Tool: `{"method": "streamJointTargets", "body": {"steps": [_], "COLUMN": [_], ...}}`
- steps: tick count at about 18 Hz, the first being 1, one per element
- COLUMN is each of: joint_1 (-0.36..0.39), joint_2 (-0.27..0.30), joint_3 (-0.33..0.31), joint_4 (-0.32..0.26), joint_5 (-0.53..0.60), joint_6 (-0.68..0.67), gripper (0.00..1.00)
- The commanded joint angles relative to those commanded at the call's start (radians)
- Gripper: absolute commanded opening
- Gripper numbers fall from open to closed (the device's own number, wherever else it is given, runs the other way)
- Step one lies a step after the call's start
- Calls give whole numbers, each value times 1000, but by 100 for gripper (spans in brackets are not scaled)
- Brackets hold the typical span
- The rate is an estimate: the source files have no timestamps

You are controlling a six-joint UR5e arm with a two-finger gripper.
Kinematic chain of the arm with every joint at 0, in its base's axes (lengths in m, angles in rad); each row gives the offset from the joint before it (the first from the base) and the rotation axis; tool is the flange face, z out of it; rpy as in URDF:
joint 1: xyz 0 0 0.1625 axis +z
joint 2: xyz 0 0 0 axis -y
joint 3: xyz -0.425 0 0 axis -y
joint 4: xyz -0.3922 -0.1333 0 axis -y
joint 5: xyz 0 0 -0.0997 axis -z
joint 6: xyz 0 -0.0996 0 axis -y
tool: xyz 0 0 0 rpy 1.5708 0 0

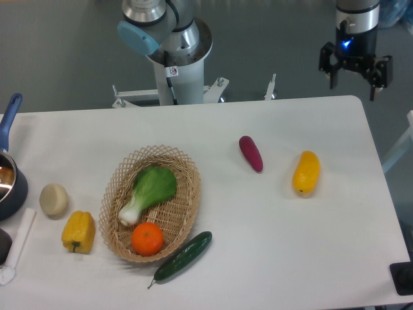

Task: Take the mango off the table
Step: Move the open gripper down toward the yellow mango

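The mango [306, 172] is a smooth yellow-orange oblong fruit lying on the right part of the white table [271, 245]. My gripper [353, 82] hangs in the air at the top right, above the table's far edge and well beyond the mango. Its two black fingers [333, 72] are spread apart with nothing between them. A blue light glows on the gripper body.
A purple vegetable [251, 154] lies left of the mango. A wicker basket [118, 187] holds bok choy [148, 192] and an orange [148, 239]. A cucumber [184, 256], yellow pepper [78, 232], pale round item [54, 199] and a pot [8, 181] are at the left.
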Motion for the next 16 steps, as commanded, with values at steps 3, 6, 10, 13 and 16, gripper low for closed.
{"method": "streamJointTargets", "body": {"steps": [3, 6, 10, 13, 16], "joint_1": [-14, -34, -93, -126, -129], "joint_2": [-3, -12, -83, -135, -190], "joint_3": [-18, -52, -60, -58, -45], "joint_4": [-17, -12, 34, 81, 94], "joint_5": [0, -5, -5, -5, 5], "joint_6": [-152, -293, -304, -301, -292], "gripper": [100, 100, 100, 100, 100]}}
